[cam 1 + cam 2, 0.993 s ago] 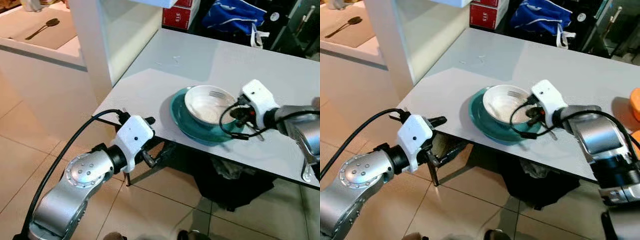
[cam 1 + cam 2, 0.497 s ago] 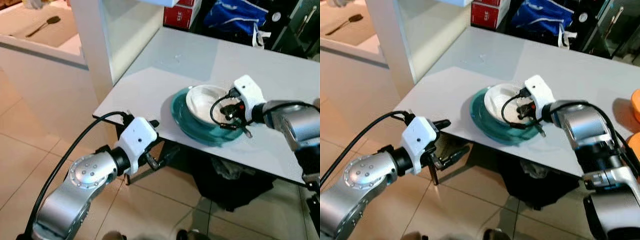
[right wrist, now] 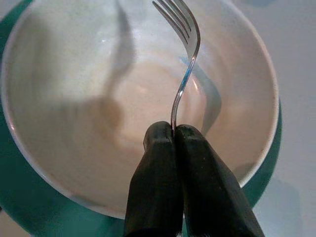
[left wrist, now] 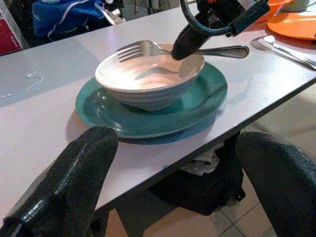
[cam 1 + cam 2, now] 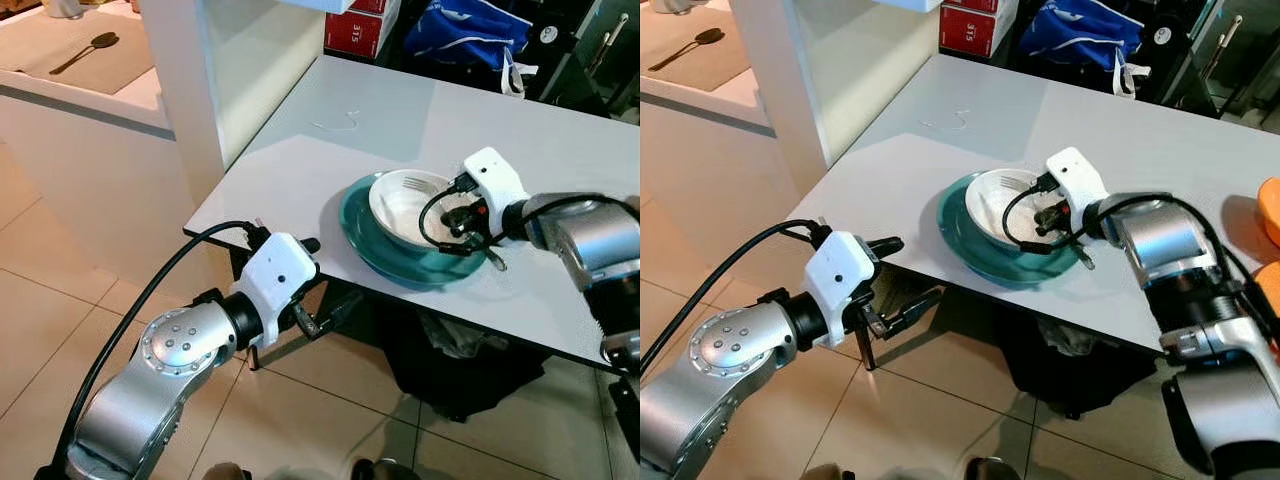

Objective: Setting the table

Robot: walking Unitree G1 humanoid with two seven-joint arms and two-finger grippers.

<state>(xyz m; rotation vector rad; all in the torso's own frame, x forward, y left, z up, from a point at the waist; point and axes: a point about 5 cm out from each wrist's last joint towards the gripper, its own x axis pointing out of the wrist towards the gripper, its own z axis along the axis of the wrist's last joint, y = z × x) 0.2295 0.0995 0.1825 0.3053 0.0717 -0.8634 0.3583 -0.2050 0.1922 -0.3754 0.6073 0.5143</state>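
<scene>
Right wrist view: claw (image 3: pixel 174 129) pinches fork (image 3: pixel 185 74) (handle hidden).

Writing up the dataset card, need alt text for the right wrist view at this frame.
The right claw, fingers pinched shut, holds a silver fork by its handle over a white bowl, tines pointing toward the far rim. The bowl sits on a teal plate on a pale table.

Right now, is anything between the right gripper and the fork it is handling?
Nothing visible: the right gripper is already shut on the fork, holding it over the white bowl that sits on the teal plate.
</scene>
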